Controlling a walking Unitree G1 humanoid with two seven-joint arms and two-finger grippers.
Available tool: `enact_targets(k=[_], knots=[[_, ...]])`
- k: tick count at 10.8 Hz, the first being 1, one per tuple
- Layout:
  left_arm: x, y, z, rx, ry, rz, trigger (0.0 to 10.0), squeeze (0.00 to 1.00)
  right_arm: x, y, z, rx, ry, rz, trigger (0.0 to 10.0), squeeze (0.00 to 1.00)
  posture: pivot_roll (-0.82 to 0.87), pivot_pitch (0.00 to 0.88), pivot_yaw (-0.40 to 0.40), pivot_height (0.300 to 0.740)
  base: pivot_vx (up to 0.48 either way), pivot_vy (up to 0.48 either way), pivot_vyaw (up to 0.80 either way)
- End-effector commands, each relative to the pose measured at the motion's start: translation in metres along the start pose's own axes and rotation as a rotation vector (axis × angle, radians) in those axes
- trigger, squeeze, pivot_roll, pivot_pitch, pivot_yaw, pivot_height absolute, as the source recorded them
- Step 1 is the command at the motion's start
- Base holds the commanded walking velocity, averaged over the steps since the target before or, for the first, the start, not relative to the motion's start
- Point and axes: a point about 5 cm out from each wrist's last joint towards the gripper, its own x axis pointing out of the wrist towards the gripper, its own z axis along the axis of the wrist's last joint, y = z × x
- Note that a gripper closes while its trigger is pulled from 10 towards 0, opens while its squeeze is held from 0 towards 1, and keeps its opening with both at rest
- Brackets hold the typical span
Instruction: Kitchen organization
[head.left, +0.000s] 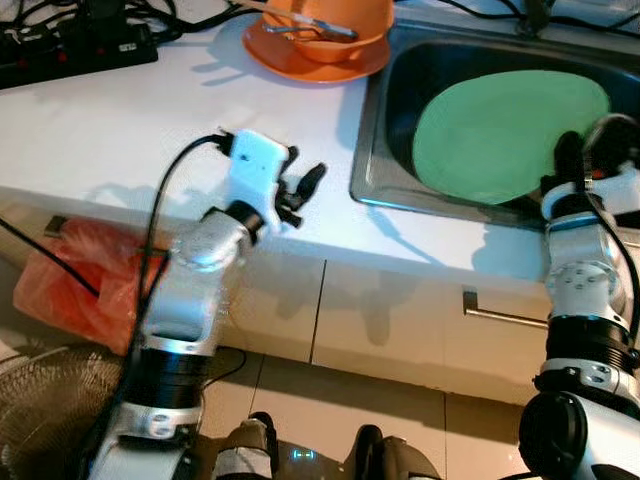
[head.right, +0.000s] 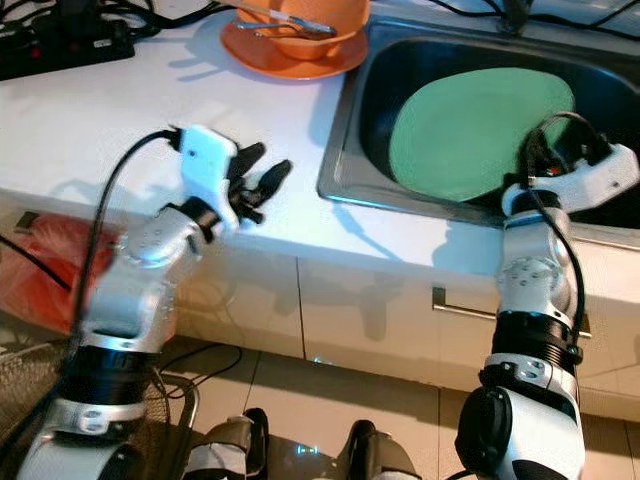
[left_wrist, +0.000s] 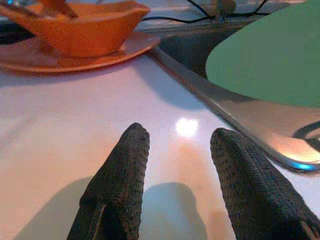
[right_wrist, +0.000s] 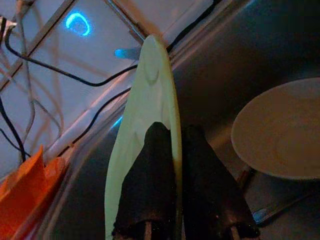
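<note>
In the head views, our right gripper (head.left: 572, 160) reaches into the stainless steel sink (head.left: 372, 150) at the right of the frame, by the large round pale-green plate (head.left: 500, 135). Our left gripper (head.right: 255, 175) hovers over the white countertop (head.left: 120, 130), 2 fingers spread and empty. An orange bowl on an orange plate (head.left: 320, 40) sits top centre.

Our left wrist view shows both fingers (left_wrist: 117, 185) apart above bare counter.

Our right wrist view shows the fingers pinching the green plate's rim edge-on; we judge so thin a grip could slip and drop it onto the grey dish (right_wrist: 280, 130) below.
</note>
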Motion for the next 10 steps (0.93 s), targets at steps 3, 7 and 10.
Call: enact_targets(k=[3,7,10], knots=[[0.001,-0.004,0.018,0.028,0.008,-0.259,10.0,0.0,0.009,0.013,-0.003,-0.082,0.021,0.085,10.0,0.0,0.21,0.215,-0.04,0.74,0.0,0.0,0.0],[0.006,-0.011,0.039,0.122,0.004,-0.367,10.0,0.0,0.019,0.034,-0.014,-0.168,0.067,0.186,10.0,0.0,0.21,0.206,-0.043,0.74,0.0,0.0,0.0],[0.011,-0.02,0.038,0.117,0.011,-0.403,10.0,0.0,0.027,0.041,-0.025,-0.324,0.124,0.23,10.0,0.0,0.21,0.199,-0.045,0.74,0.0,0.0,0.0]])
